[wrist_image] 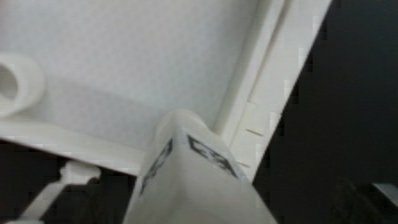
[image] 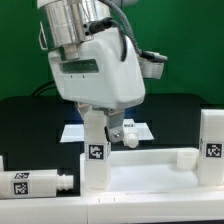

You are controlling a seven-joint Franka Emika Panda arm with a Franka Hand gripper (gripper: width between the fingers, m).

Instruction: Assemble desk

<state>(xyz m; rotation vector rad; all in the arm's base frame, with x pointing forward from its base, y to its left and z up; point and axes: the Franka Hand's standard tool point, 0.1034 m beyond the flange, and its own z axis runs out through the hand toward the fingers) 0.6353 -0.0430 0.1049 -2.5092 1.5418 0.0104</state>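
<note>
1 job now: seat the upright leg [image: 95, 150] squarely into the tabletop panel [image: 150, 172] directly beneath the claw [image: 104, 128]. Keep it plumb, turn to screw it in, back off without tilting. Straddles the leg's top; slack, not pinching. Well off to either side, 2 more legs: lying leg [image: 35, 183], standing leg [image: 212, 148]. Beyond, marker board [image: 138, 131].

robotics lab; green backdrop [image: 15, 40], black table [image: 30, 125], marker board [image: 72, 131], tagged white parts [image: 213, 140], robot arm [image: 95, 65]
</note>
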